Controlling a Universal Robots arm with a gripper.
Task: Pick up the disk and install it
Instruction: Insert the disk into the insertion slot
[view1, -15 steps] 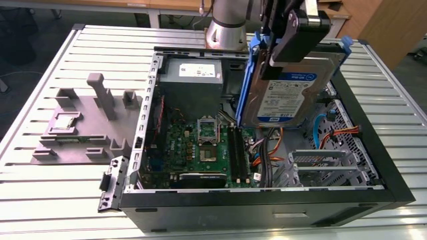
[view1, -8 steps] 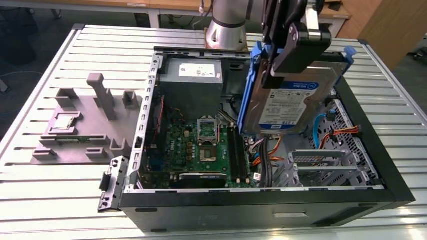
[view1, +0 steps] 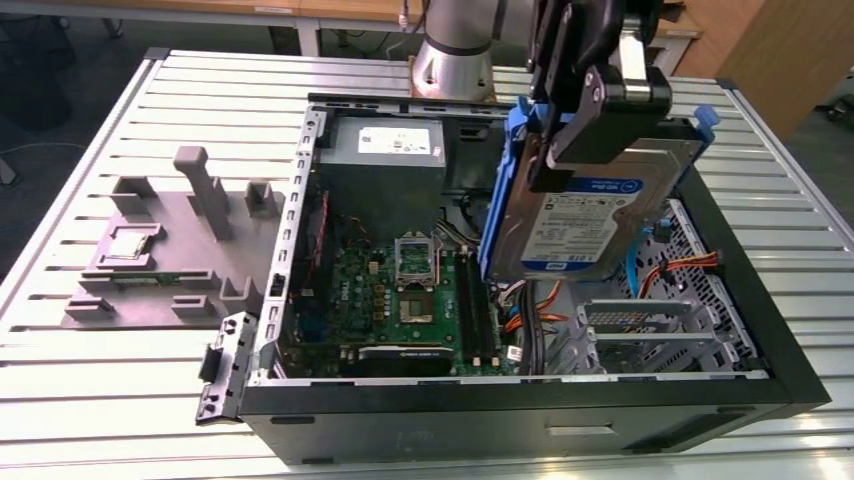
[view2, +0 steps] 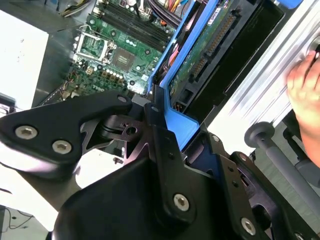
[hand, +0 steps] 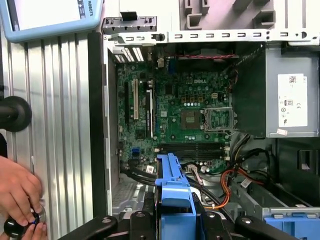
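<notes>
Item: the disk (view1: 582, 225), grey body, white-and-blue label, blue rails along the edges. Location: carried clear of the table (view1: 94, 390), above the open computer case (view1: 534, 405), over the half of the case toward the exterior view's right. Holder: the gripper (view1: 577, 150), clamped on the disk's upper end. In the first wrist view a blue rail (hand: 172, 182) is seen pinched between the black jaws. Attitude: the long axis is set steeply, close to upright, with the upper end at the gripper, the lower end pointing down into the case opening and the labelled face turned toward the near side. How far the lower end sits below the case rim cannot be told. Governing relation: the metal drive cage (view1: 654, 325) lies below the disk's lower edge and nearer, at the near corner on the exterior view's right, apart from it. Orange cables (view1: 534, 300) are seen just under that edge. The motherboard (view1: 400, 290) lies to the exterior view's left of the disk. Status, as judged: pick-up completed, seating not yet done. Also recorded: a person's hand (hand: 20, 192) on the table outside the case wall, well apart from the disk.
</notes>
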